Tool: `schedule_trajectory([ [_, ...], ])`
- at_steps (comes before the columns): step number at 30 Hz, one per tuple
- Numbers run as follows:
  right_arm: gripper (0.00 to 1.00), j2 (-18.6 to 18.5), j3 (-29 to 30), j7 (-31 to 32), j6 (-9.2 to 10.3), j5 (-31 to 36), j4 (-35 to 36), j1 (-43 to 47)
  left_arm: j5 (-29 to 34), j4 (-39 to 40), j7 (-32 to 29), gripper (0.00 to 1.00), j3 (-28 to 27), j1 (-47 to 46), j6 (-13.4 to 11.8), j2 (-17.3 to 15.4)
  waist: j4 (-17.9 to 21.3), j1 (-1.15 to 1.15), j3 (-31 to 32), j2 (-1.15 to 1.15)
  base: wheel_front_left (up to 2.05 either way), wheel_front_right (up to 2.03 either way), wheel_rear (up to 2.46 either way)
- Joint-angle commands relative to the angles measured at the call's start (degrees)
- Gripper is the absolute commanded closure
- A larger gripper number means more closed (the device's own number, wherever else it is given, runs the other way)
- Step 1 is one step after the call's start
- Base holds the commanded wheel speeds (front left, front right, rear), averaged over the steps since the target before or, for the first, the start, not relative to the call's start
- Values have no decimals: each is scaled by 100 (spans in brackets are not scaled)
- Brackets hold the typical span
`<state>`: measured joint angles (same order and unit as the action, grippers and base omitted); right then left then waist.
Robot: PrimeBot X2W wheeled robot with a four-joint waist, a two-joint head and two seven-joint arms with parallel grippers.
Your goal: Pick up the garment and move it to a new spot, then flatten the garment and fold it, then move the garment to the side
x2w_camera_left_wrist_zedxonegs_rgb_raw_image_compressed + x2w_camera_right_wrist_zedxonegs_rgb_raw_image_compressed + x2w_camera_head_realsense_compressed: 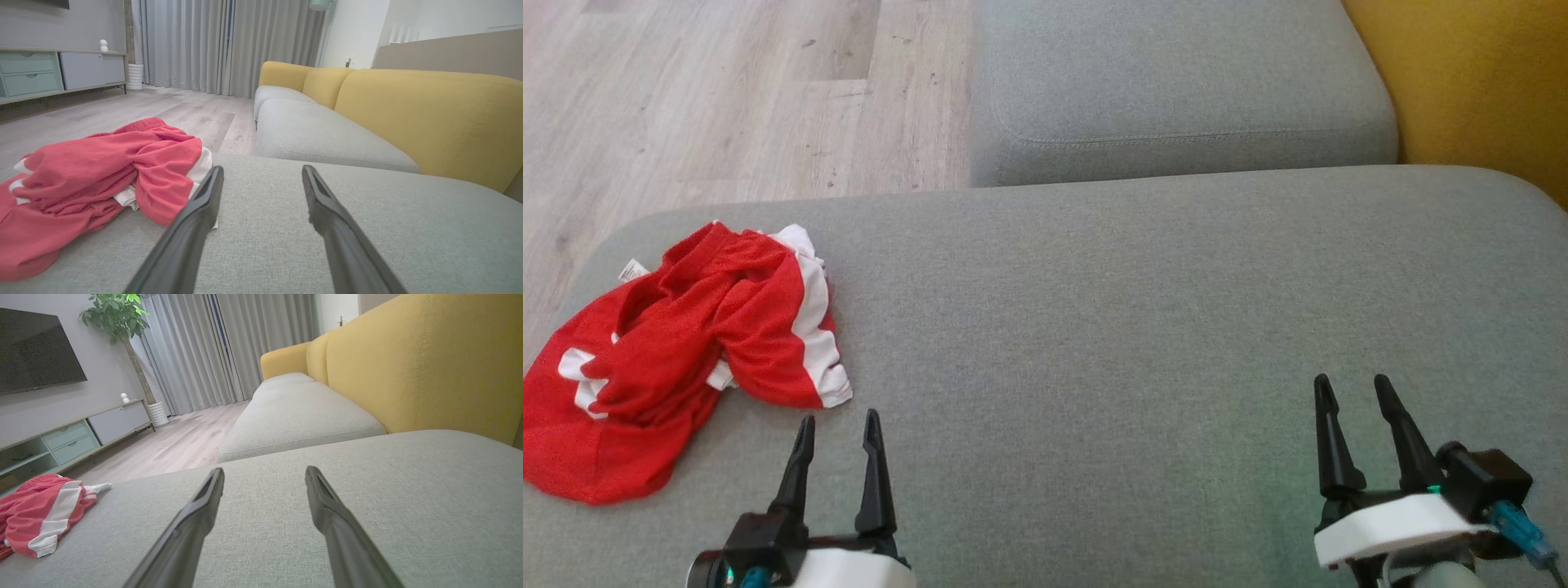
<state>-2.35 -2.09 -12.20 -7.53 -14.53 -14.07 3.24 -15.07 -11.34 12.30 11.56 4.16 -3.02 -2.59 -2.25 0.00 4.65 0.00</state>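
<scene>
A crumpled red garment [678, 351] with white stripes lies bunched at the left end of the grey sofa cushion [1143, 327]. It also fills the left of the left wrist view, garment [94, 183], and shows small at the lower left of the right wrist view, garment [41, 514]. My left gripper [840, 423] hovers open just below and right of the garment's nearest edge, nothing between its fingers. Far to the right, my right gripper [1353, 382] is open over bare cushion, empty too.
A second grey seat cushion [1176, 90] lies beyond, with a yellow backrest [1470, 82] at the right. Wooden floor [727, 98] drops off past the cushion's far left edge. A cabinet [81, 433] and a potted plant [118, 318] stand across the room.
</scene>
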Motion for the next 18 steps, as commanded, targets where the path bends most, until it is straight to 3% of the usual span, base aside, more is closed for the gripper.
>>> schedule_trajectory([
  [1,0,-50,-120,-126,4,219,159,-83,208,174,116,0,-90,-137,-49,-27,-10,0,-2,0,0,0,0],
  [10,0,-53,-36,-278,4,818,101,-25,600,345,268,0,-54,-124,-136,-29,-47,0,7,0,0,0,0],
  [18,0,-53,57,-280,4,865,54,-26,544,390,270,0,-38,-132,-138,-29,-67,0,-4,0,0,0,0],
])
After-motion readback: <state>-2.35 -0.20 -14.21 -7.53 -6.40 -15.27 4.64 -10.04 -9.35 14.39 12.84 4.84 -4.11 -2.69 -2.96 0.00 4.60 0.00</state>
